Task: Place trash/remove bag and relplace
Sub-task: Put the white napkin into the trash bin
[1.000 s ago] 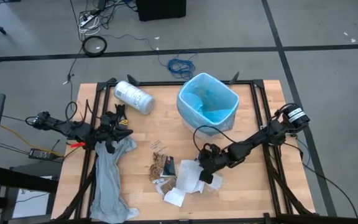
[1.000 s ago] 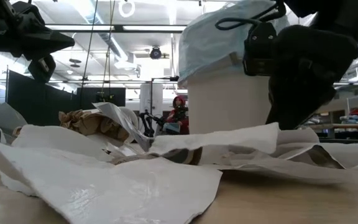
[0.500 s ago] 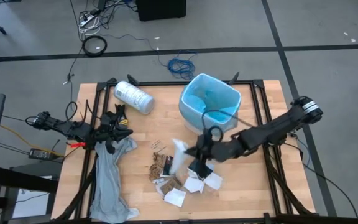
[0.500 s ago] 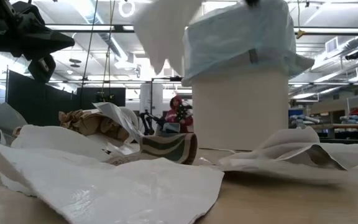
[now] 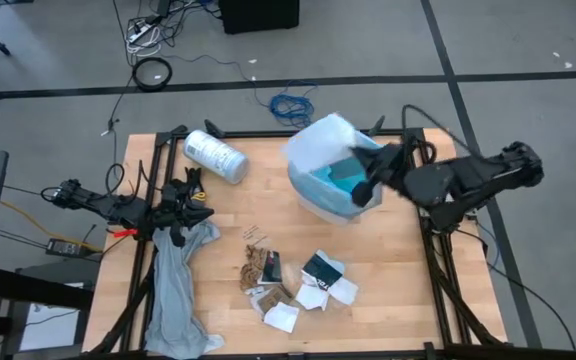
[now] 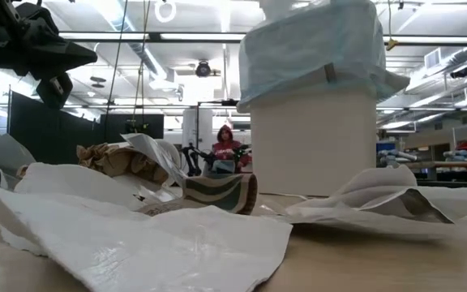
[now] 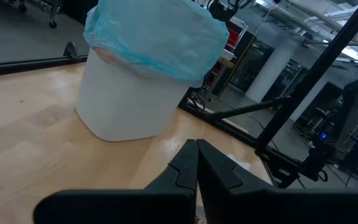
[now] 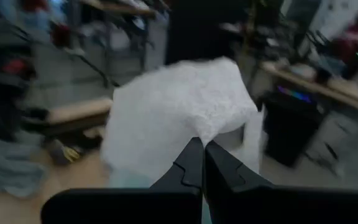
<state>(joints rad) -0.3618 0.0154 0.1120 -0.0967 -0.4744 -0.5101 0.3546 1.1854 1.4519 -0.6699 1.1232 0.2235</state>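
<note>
A white bin [image 5: 333,175] lined with the light-blue bag [image 7: 151,37] stands at the table's far side, a little right of the middle. My right gripper [image 5: 360,190] is shut on a crumpled white paper [image 5: 326,138], part of the trash, which it holds over the bin's open top. More trash lies on the table near the front middle: white papers [image 5: 281,316], brown wrappers [image 5: 258,265] and a black-and-white packet [image 5: 318,268]. My left gripper [image 5: 202,212] waits shut at the table's left, nothing between its fingers [image 7: 188,163]. My right gripper pinches the white paper by one edge [image 8: 199,135] between its two fingers. The fingers come roughly level from the table's right side. The paper is lifted clear of the table and spreads out beyond the fingertips above the bin.
A white printed roll [image 5: 215,156] lies at the far left. A long limp grey plastic sheet [image 5: 176,290] drapes over the table's near left edge. A black frame [image 5: 420,170] rims the table. Bare wood shows between the bin and the scraps.
My right gripper has risen from the scrap pile near the front middle and swung toward the far side, tipping from pointing down to roughly level. The white paper went up with it, clear of the table, and now hangs over the bin. The other scraps stayed.
</note>
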